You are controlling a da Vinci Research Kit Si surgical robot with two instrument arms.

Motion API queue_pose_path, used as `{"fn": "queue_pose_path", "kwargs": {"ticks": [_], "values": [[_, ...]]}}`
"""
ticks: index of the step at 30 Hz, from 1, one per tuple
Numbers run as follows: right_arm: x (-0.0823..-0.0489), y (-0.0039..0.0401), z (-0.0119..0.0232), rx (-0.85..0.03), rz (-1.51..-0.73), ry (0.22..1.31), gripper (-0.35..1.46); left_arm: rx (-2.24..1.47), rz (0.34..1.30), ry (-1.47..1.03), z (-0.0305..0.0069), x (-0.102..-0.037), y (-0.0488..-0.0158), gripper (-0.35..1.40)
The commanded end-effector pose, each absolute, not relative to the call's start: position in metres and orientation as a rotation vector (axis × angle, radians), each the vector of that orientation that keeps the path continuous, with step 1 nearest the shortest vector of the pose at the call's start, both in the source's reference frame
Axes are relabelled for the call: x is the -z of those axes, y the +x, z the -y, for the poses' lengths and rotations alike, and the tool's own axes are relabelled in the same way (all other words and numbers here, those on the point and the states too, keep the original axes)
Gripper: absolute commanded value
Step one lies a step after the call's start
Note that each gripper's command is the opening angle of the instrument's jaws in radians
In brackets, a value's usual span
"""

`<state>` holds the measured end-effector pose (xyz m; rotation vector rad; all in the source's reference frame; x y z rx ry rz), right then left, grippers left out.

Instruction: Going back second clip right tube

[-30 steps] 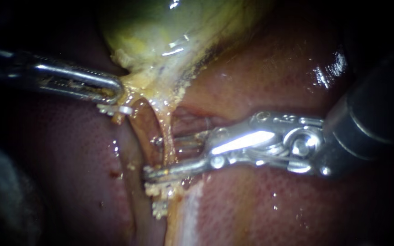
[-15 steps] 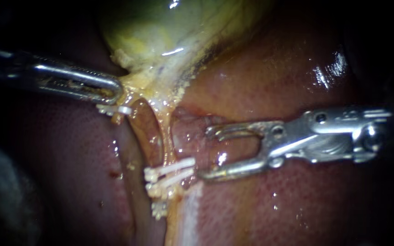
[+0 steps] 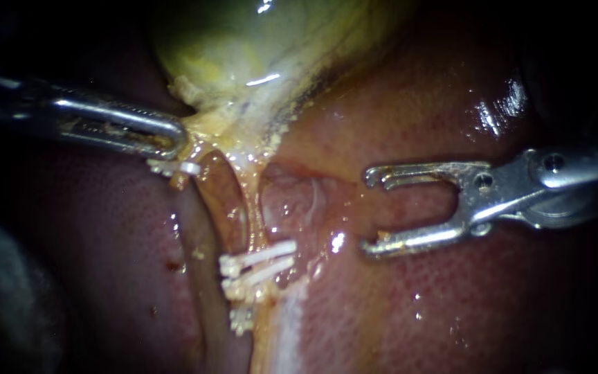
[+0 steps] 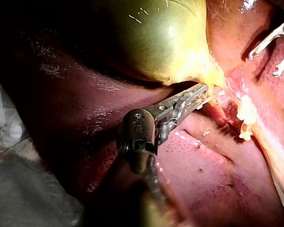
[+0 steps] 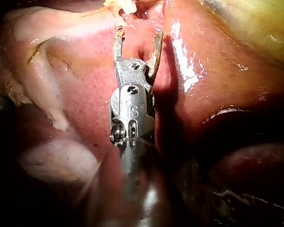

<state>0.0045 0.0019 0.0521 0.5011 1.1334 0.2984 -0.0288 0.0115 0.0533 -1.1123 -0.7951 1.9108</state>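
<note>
The thin, wet, yellowish right tube (image 3: 254, 215) looks soft, slippery and fragile, best gripped just above the white plastic clips (image 3: 261, 263); right of them the silver right instrument (image 3: 368, 211) gapes open, holding nothing.

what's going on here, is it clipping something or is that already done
The left instrument holds the gallbladder by its lower end, jaws shut on the tissue. Two white clips sit across a tube below it. The right instrument hangs over the liver beside them, jaws open and empty, touching neither the clips nor the tube.
</note>
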Motion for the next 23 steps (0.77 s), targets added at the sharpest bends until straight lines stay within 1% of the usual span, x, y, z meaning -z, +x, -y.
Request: {"fn": "queue_pose_path", "kwargs": {"ticks": [1,6,13,23], "values": [[-0.052,0.0044,-0.0019,-0.298,-1.133,0.502,0.5,-1.912,0.789,-1.111,-0.0115,-0.0536,-0.0291,-0.35],[-0.0519,0.0043,-0.0019,-0.297,-1.134,0.503,0.5,-1.913,0.778,-1.111,-0.0117,-0.0551,-0.0303,-0.35],[-0.0518,0.0041,-0.0019,-0.297,-1.134,0.504,0.5,-1.914,0.788,-1.116,-0.0115,-0.0563,-0.032,-0.35],[-0.0515,0.0046,-0.0022,-0.307,-1.129,0.507,0.49,-1.916,0.79,-1.117,-0.0114,-0.0563,-0.0317,-0.35]]}}
